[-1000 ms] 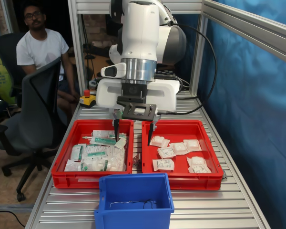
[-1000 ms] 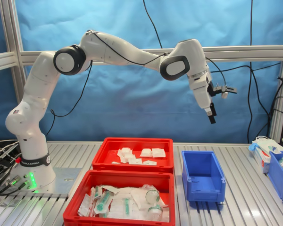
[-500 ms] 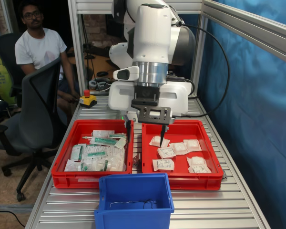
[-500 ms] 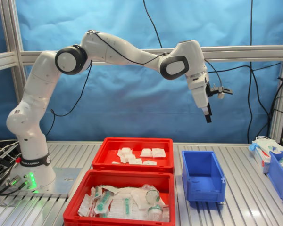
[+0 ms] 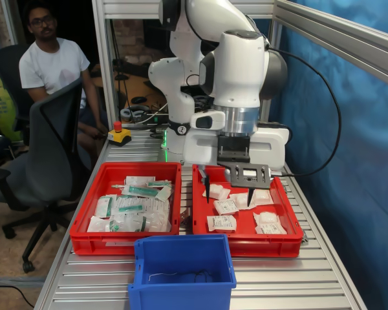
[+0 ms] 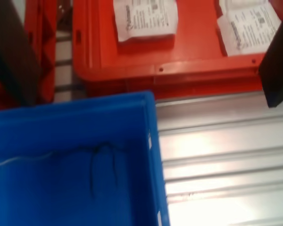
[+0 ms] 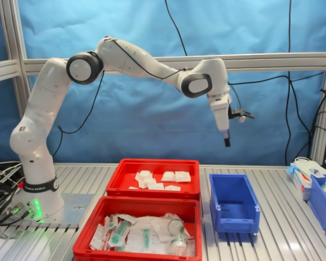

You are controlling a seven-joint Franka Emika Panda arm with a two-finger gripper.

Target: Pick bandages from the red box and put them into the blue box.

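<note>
Gripper (image 5: 227,193) released, fingers apart, nothing between them; hangs high above the table (image 7: 282,239), over the gap between red box (image 7: 152,191) and blue box (image 7: 233,202) per second exterior view. Bandages (image 5: 244,208): several white packets lying loose in red box, none in blue box. Twin red tray (image 5: 125,236) w/ green-printed packets sits beside red box. Seated man (image 5: 52,71) behind the table.

Red box (image 5: 247,239): bright red plastic. Bandages (image 5: 222,223): white, faint grey print. Twin red tray (image 5: 125,240): red, filled with clear packets (image 5: 132,206) marked in green print. Blue box (image 5: 182,272): solid blue; thin dark thread seen on floor. Arm (image 7: 125,57): white shell, black joints. Worktop (image 7: 282,239): ribbed silver aluminium. Backdrop (image 7: 152,117): blue sheet.
</note>
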